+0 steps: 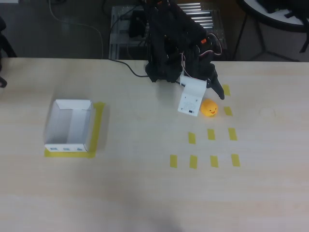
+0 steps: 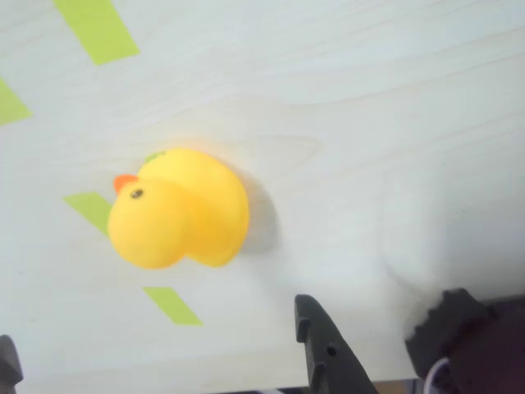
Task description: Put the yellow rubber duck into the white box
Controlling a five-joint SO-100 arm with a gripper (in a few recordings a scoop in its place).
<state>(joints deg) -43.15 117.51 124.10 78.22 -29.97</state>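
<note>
White box (image 1: 70, 126) well apart to the left in overhead view, empty. Gripper (image 1: 208, 99) spread open (nothing held), just above yellow rubber duck (image 1: 209, 108) on table. Best lowered straight, centred around body before closing.

Pale wood-grain table (image 1: 145, 193) bearing, in the overhead view, the yellow rubber duck (image 1: 209, 108) just beside the gripper (image 1: 208, 96) and the white box (image 1: 70, 125) far to its left. Yellow tape rectangles (image 1: 211, 134) lie below the gripper; a yellow tape outline (image 1: 99, 126) frames the box.
</note>
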